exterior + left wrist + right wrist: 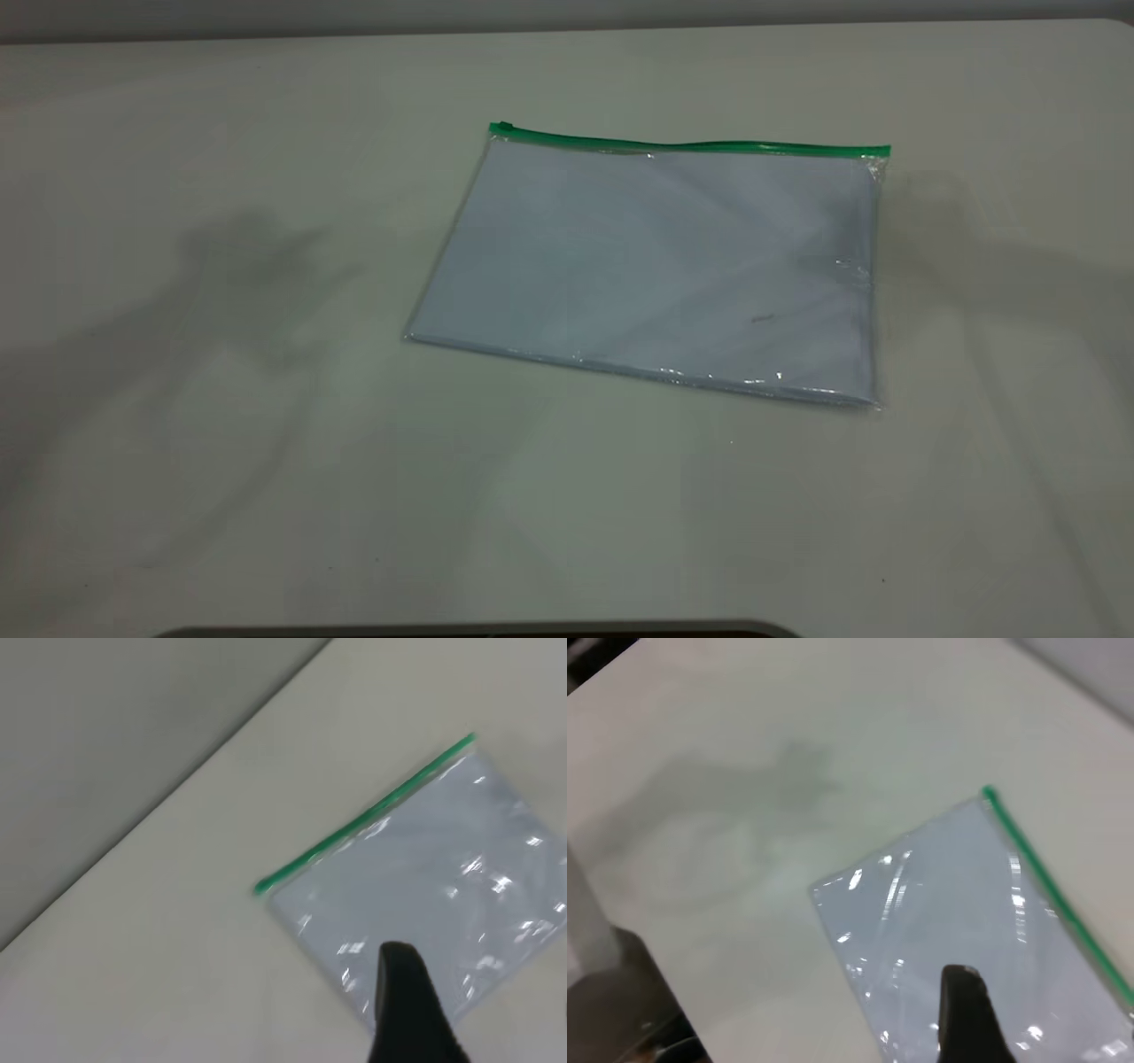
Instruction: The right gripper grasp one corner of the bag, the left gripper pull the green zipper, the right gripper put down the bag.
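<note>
Lying flat on the bench (266, 496), the bag (656, 266) sits a bit toward the right side and nearer the far edge. White paper shows through it. The green zipper (691, 144) runs along its far long edge, and the little slider (503, 128) is at the left end of that strip. No arm shows in the outside view, only soft shadows on both sides of the bag.

From the left wrist, the bag (425, 895) and the green zipper (363, 819) lie below. Only one dark finger of the left hand (409, 1010) shows, up in the air, so I cannot tell if it is wide or narrow.

From the right wrist, the bag (957, 921) and green zipper (1054, 895) show again. One dark finger of the right hand (967, 1014) hangs above the bag, holding nothing that I can see; wide or narrow, I cannot tell.

I think the work on the bag is done. Only moving the arms away is left.
</note>
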Tool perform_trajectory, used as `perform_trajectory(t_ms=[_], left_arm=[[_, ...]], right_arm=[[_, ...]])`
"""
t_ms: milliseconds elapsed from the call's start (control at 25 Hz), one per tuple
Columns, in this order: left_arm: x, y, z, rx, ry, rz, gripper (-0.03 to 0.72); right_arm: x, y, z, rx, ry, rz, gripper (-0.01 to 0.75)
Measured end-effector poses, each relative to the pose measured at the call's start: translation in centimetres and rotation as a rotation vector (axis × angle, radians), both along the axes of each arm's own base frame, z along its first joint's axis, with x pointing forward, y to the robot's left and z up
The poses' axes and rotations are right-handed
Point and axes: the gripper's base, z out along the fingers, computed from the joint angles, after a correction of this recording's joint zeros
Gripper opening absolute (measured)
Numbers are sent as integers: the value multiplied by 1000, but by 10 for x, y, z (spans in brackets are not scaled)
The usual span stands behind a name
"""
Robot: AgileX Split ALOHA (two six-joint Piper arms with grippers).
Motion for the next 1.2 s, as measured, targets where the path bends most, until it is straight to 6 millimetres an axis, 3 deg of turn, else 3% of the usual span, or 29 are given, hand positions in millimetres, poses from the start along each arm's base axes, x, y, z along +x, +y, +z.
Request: perform_trajectory(t_ms=[200, 280, 360, 440, 520, 680, 760, 920, 1120, 1200], left_arm=[[-56, 22, 32, 105, 55, 200, 484], [-76, 30, 37, 130, 107, 280, 484], [-88, 36, 38, 140, 143, 370, 484], [-96, 41, 34, 140, 162, 436, 484], [-103, 43, 22, 143, 205, 474, 484], [-120, 45, -19, 172, 333, 492, 484], [-130, 46, -37, 187, 385, 495, 484], [-156, 47, -59, 180, 437, 507, 484], [-196, 51, -83, 161, 446, 533, 484], [-214, 52, -93, 153, 429, 538, 484]], right_arm=[[-84, -16, 64, -105, -80, -255, 423], [-123, -25, 74, -141, -102, -383, 414], [-159, -33, 71, -175, -108, -486, 412], [-192, -41, 55, -220, -99, -581, 412], [-224, -48, 23, -274, -65, -655, 412], [-277, -55, -38, -282, -20, -778, 435], [-294, -55, -65, -257, -2, -811, 451], [-307, -55, -97, -260, 19, -817, 466], [-303, -50, -123, -238, 89, -756, 466], [-302, -49, -125, -225, 79, -745, 466]])
